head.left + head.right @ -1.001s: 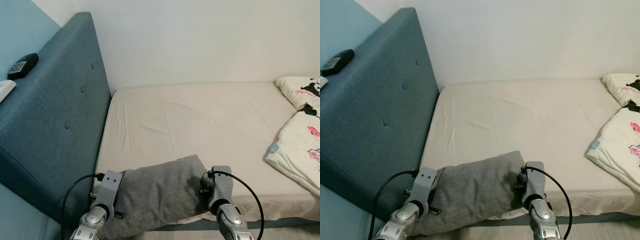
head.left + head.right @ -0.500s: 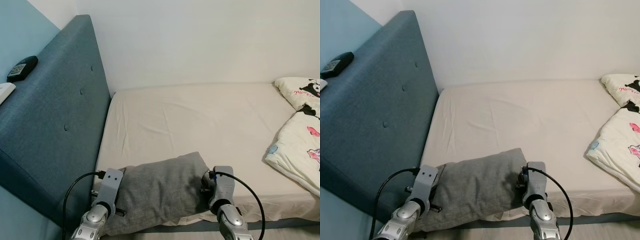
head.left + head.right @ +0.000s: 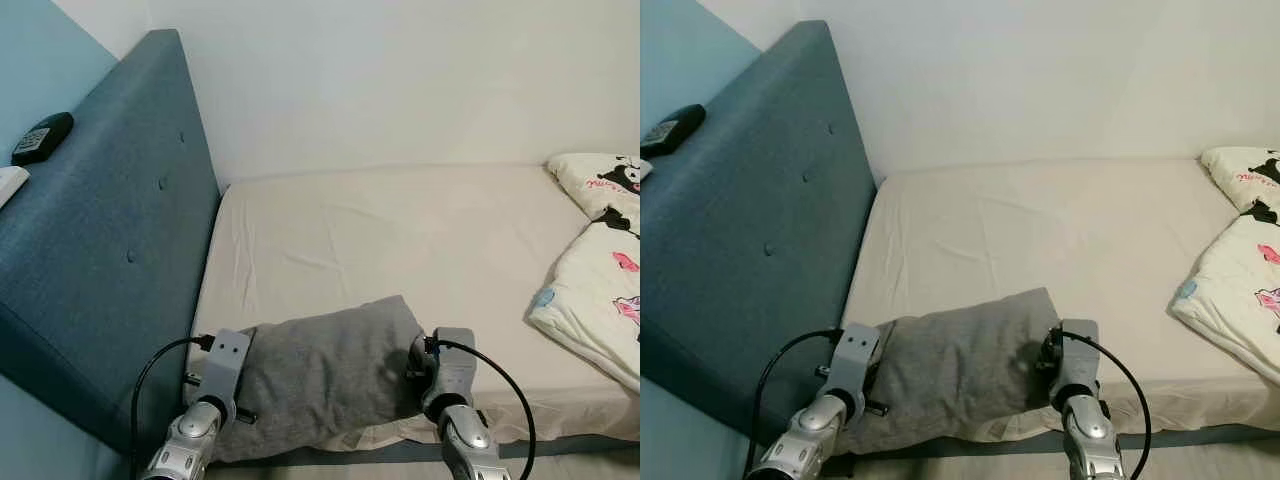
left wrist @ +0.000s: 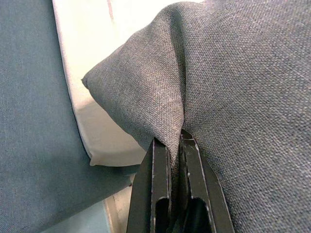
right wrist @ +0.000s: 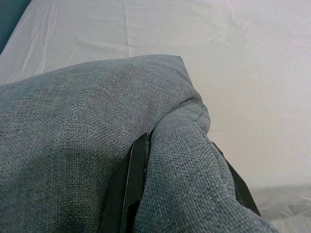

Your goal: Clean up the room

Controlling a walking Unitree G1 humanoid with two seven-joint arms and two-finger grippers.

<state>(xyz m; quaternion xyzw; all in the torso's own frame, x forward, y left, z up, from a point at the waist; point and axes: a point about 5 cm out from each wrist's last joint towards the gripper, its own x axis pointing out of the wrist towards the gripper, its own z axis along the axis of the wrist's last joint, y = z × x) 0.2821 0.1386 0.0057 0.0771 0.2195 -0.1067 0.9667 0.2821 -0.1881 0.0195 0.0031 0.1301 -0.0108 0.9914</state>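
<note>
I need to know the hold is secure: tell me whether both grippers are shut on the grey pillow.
Yes. The left gripper pinches a fold of the grey pillow; the right gripper has fabric bunched between its fingers.

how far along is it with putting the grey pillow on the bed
Not done yet: both grippers grip the grey fabric pillow, the left gripper and right gripper each pinching an end. In hand: pillow over the near edge of the cream-sheeted mattress. Left: setting it near the teal upholstered headboard.
</note>
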